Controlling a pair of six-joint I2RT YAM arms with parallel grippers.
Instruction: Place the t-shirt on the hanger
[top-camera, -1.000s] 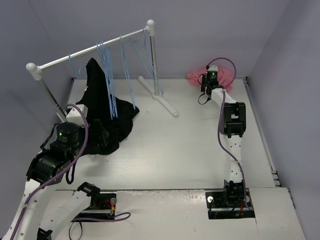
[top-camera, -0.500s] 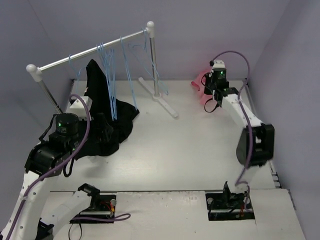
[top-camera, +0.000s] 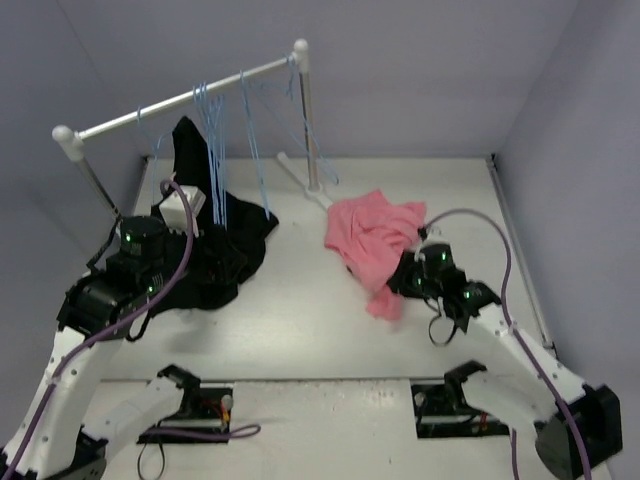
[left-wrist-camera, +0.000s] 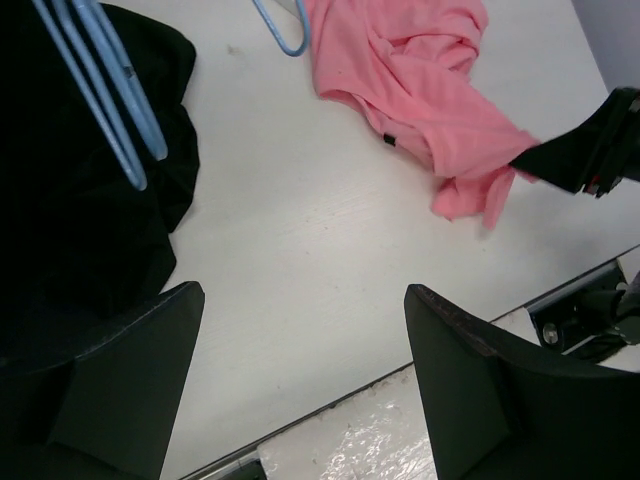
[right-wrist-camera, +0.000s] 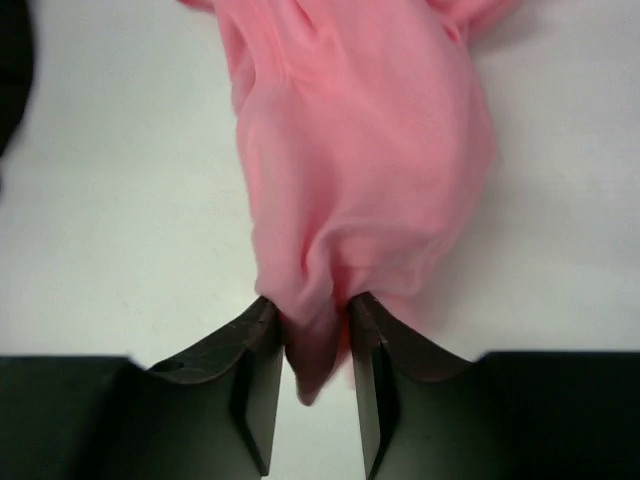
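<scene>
Salmon-pink and crumpled, the t-shirt (top-camera: 372, 235) lies heaped on the table (top-camera: 300, 320) just right of the clothes rack (top-camera: 305, 120) in my overhead view. On the left wrist camera I see the left gripper (left-wrist-camera: 300, 385) with fingers spread wide. On the right wrist camera, the right gripper (right-wrist-camera: 310, 350) pinches a bunched fold of the cloth's near edge.

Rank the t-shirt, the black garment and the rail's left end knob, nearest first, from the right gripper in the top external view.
1. t-shirt, pinched in the right gripper, centre-right.
2. black garment, left of centre.
3. rail's left end knob, far left.
</scene>
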